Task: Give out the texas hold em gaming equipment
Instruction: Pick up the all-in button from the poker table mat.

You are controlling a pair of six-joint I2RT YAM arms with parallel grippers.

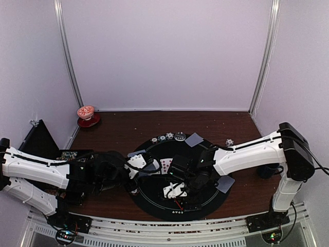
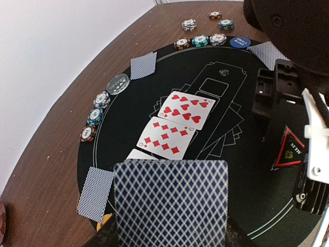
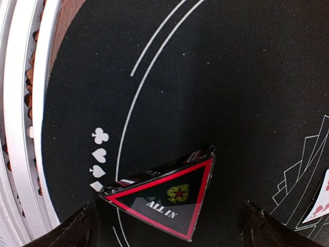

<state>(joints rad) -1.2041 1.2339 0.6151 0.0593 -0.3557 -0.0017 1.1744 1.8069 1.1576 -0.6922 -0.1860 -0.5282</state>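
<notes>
One piece is judged as being placed — the ALL IN triangle marker [image 3: 164, 198] lies on the black mat [image 3: 231, 77], lower centre of the right wrist frame, between the right gripper's [image 3: 169, 229] wide-apart fingers [image 3: 77, 231]. Blue-backed cards [image 2: 169, 200] are clamped in the left gripper [image 2: 169, 241]. Next, a clean lift clear is called for.

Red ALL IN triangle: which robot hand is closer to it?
Right. The right gripper hangs open over the triangle marker, straddling it; the left gripper, shut on a card, is off to its left.
</notes>
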